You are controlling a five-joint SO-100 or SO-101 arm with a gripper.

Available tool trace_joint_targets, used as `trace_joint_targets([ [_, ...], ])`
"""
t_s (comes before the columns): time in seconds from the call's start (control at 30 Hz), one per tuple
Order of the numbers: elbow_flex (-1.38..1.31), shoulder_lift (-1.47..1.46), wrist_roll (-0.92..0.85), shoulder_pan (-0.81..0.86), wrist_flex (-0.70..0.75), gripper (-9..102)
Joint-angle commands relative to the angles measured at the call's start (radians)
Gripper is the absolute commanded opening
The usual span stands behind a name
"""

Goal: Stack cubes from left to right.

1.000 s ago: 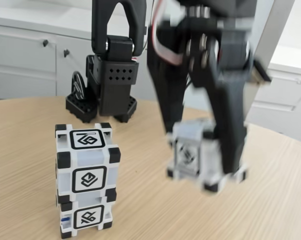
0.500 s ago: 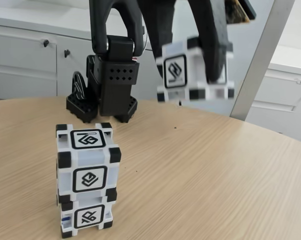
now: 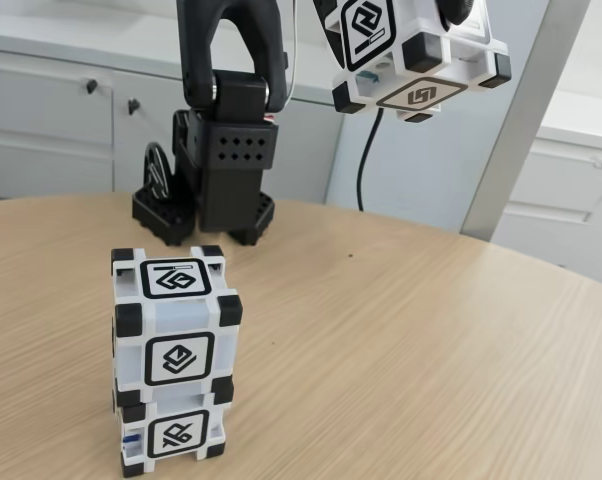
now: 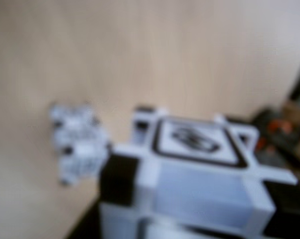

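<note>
Up top in the fixed view, one cube (image 3: 413,50) hangs high off the table (image 3: 401,350), tilted so its underside shows. The gripper itself is cut off by the frame edge, so can't tell how the fingers sit, though the cube's clearly being carried. Near left on the table, two cubes are stacked, upper cube (image 3: 174,320) on lower cube (image 3: 171,432), w/ the arm base (image 3: 216,170) behind them. Wrist view is blurry: carried cube (image 4: 200,184) up close, stack (image 4: 75,142) small to its left.
</note>
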Motion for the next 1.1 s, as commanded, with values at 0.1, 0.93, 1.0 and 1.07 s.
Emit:
trace_joint_targets([
  [0.1, -0.038, 0.009, -0.011, 0.071, 0.008, 13],
  [0.93, -0.025, -0.258, -0.100, 0.387, 0.008, 13],
  [1.0, -0.025, -0.265, -0.095, 0.388, 0.008, 13],
  [1.07, -0.025, -0.279, -0.089, 0.388, 0.008, 13],
])
